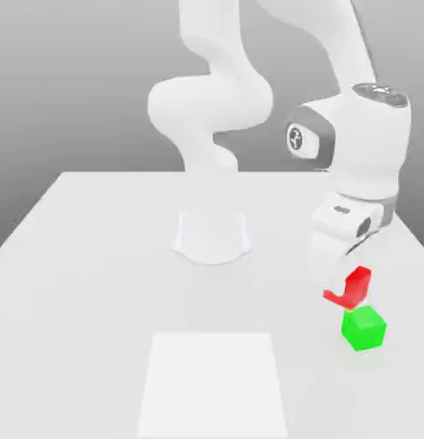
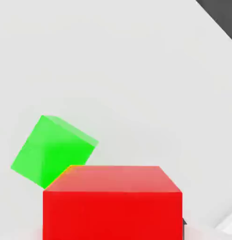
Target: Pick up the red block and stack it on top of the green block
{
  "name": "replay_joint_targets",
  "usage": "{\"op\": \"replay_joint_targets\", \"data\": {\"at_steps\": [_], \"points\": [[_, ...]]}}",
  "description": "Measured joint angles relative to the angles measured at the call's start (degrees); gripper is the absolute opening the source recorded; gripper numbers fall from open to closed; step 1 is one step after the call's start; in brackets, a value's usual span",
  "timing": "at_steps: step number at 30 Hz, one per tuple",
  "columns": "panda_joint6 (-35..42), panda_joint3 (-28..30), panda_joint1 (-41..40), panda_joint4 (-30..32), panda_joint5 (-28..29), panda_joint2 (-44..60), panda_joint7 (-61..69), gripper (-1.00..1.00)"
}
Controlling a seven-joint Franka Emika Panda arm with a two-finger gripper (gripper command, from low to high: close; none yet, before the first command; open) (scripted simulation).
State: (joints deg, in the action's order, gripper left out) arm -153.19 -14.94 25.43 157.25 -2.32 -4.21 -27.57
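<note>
The red block [image 1: 359,281] is a small bright cube held off the white table [image 1: 95,257] on the exterior view's right, with my gripper [image 1: 344,287] shut on it. A white finger [image 1: 330,273] covers part of its side. The green block [image 1: 364,328] rests on the table directly beneath and a little to the exterior view's right of the red one. I cannot tell whether the two touch. In the hand view the red block [image 2: 113,201] is large and close, and it overlaps one corner of the rotated green block [image 2: 50,150] behind it.
The arm's round base [image 1: 212,236] stands at the middle of the table. A paler rectangular patch [image 1: 214,381] lies on the tabletop near the front edge. The table's right edge runs close to the blocks.
</note>
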Motion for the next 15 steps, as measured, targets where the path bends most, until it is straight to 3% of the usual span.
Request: {"op": "replay_joint_targets", "data": {"at_steps": [6, 7, 15], "points": [[-8.5, 0.9, 0.1, -0.8, 7.1, 9.6, -4.9, -1.00], [-10.0, 1.5, 0.5, -0.9, 8.4, 11.3, -5.8, 1.00], [-9.3, 1.3, 0.5, -0.8, 7.7, 10.4, -5.3, 1.00]]}}
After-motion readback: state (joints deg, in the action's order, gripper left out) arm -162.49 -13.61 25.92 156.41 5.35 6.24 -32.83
